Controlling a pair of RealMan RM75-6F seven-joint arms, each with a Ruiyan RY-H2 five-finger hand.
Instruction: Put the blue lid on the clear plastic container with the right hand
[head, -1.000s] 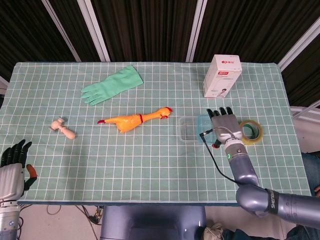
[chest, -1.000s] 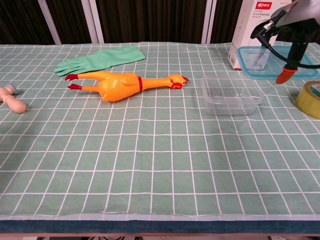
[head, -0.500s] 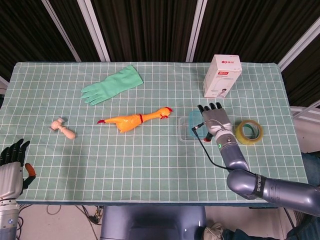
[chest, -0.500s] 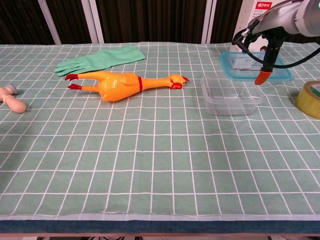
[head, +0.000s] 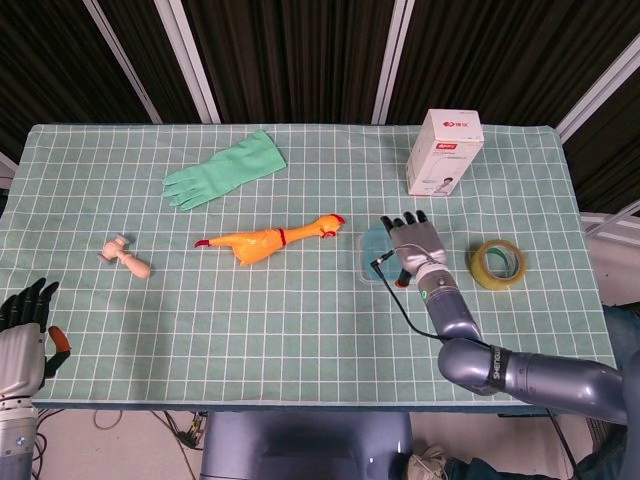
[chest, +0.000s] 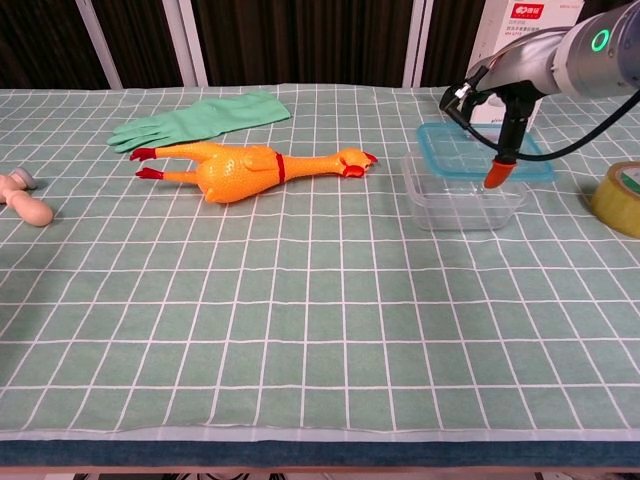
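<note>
Green gridded cloth covers the desk. Over the past second the right hand (head: 408, 243), holding the blue lid (chest: 478, 150), has carried it leftward until it overhangs the clear plastic container (chest: 462, 197); seating remains. Chest view shows the lid raised above the rim; head view alone shows the left hand (head: 22, 325), idle at the near edge, its fingers' spread unclear.

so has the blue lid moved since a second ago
Yes. In the chest view the blue lid has shifted left, away from the tape roll, over the clear container.

Blue lid (chest: 482, 152) now leftward, overlapping clear container (chest: 462, 193).
</note>
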